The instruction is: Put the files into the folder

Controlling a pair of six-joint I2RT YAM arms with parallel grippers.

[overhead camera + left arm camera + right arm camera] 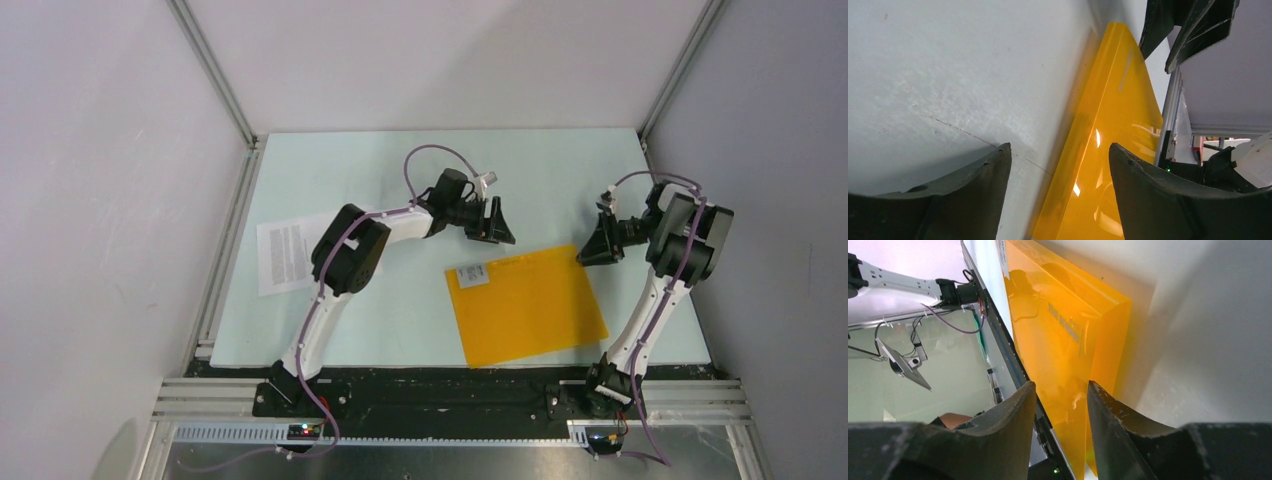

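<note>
From the near-left base, rises to a bent elbow and stretches the left arm (pixel 350 250) rightward, aiming the left tool (pixel 497 222) right and down, jaws wide apart. From the near-right base, leans the right arm (pixel 650 310) toward the far side, folds back left, and dips the right tool (pixel 597 245), jaws part-way apart.

Pale green tabletop (pixel 380 165), plain whitish walls (pixel 100 200) on three sides, aluminium rails (pixel 212 70) at far corners, even light.
</note>
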